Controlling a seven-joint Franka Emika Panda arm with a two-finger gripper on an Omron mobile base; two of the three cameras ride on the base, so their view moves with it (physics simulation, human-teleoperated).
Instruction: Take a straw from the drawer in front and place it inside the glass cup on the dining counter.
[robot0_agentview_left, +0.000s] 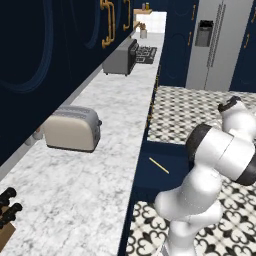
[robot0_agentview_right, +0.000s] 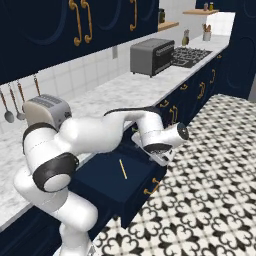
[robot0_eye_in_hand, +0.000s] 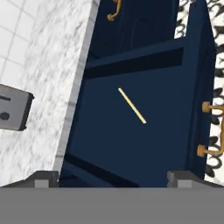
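Dark fingertips of the gripper (robot0_eye_in_hand: 112, 177) stand wide apart, holding nothing. White arm bends over the open navy-blue drawer (robot0_eye_in_hand: 105, 144), hand pointing down above the thin pale yellow straw (robot0_eye_in_hand: 131, 105).

The pulled-out navy-blue drawer (robot0_eye_in_hand: 109, 144) lies open from above, its dark floor bare around one thin pale yellow straw (robot0_eye_in_hand: 131, 105), bounded by the marbled white worktop edge (robot0_eye_in_hand: 74, 100) and the drawer's brass-handled front (robot0_eye_in_hand: 205, 127).

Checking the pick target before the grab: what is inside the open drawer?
One pale yellow straw lies flat and diagonal on the dark floor of the drawer, apart from its walls. Nothing else shows inside; the arm hides the drawer's rear corner in the right base view.
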